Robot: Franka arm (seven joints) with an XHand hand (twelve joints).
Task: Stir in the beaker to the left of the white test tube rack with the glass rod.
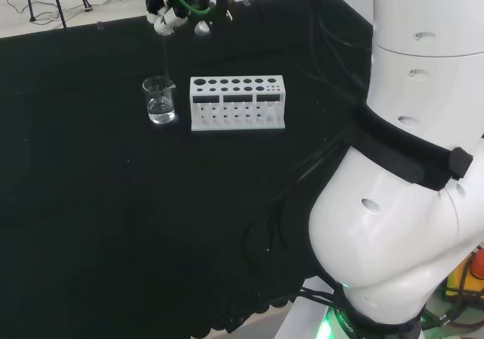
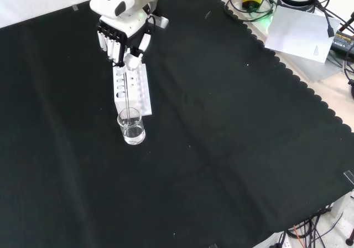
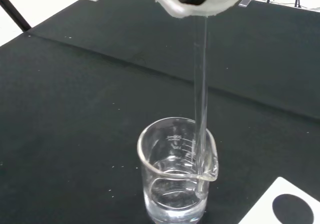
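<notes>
Right, the hand (image 2: 123, 35) hangs above the beaker beside the white test tube rack (image 1: 237, 103) with its fingers (image 2: 112, 46) curled down and the thumb pinching the top of the glass rod (image 3: 201, 104), which drops straight from that pinch into the beaker (image 1: 159, 100). The wrist view gives the best look: the rod's lower end sits below the waterline, close against the wall on the spout side.

That beaker stands on the table (image 2: 221, 148) just beside the rack's short end, to its left in the head view and nearer the camera in the front view, the two close but apart.

The step in hand looks like the stir itself. Done well, I'd say it means small, slow circles from the wrist, keeping the rod near upright and away from the rim, because a sideways nudge on that lip could tip or skate a light vessel across the cloth. Keep the tip off the base too, and the circle tight enough to stay clear of the rack next door.

As for materials: the beaker is clear, thin-walled and cylindrical, with a rolled rim, a pouring spout and printed graduations, and is about a third full of clear liquid. The rod is slim, smooth and transparent, likely slippery. The rack is matte white with round holes on top, and the cloth is soft, dull black.
</notes>
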